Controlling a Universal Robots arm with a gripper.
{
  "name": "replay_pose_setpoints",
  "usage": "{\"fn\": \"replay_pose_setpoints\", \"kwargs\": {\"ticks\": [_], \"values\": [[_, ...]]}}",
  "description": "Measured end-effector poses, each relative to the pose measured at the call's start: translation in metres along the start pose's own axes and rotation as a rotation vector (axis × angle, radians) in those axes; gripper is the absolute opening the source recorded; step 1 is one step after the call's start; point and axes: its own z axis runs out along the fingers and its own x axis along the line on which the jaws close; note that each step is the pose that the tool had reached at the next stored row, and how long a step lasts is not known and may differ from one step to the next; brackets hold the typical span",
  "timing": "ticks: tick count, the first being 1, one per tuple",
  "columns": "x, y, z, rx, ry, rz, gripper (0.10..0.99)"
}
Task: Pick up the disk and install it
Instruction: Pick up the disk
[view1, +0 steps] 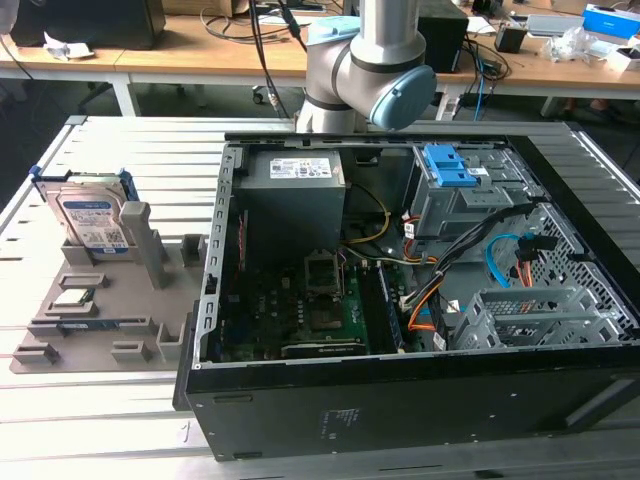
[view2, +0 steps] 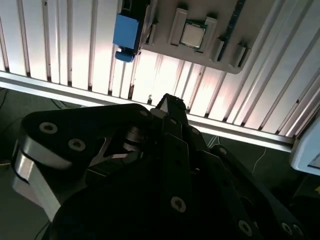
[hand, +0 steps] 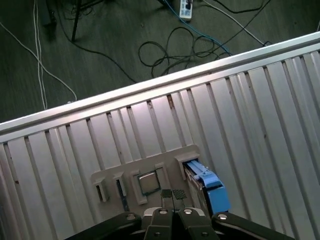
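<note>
Exterior view, left to right: the disk (view1: 92, 218) stands upright in its grey holder (view1: 95, 350) beside the open computer case (view1: 400, 405), while the gripper (hand: 173, 195), jaws closed on nothing, is out of view, so descending unopened could topple the disk.

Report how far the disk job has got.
Done: nothing visible. The disk stands in its holder on the grey fixture, outside the case. In hand: nothing; in the first wrist view the gripper is shut and empty, over the fixture near the disk's blue rail. Left: both the pickup and the install.
</note>
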Motion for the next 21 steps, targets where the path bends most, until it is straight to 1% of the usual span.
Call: {"fn": "replay_pose_setpoints", "kwargs": {"ticks": [9, 14, 21], "values": [[0.0, 0.0, 0.0, -0.002, 0.0047, -0.104, 0.106], [0.0, 0.0, 0.0, -0.004, 0.0082, -0.183, 0.106], [0.0, 0.0, 0.0, -0.006, 0.0111, -0.247, 0.106]]}}
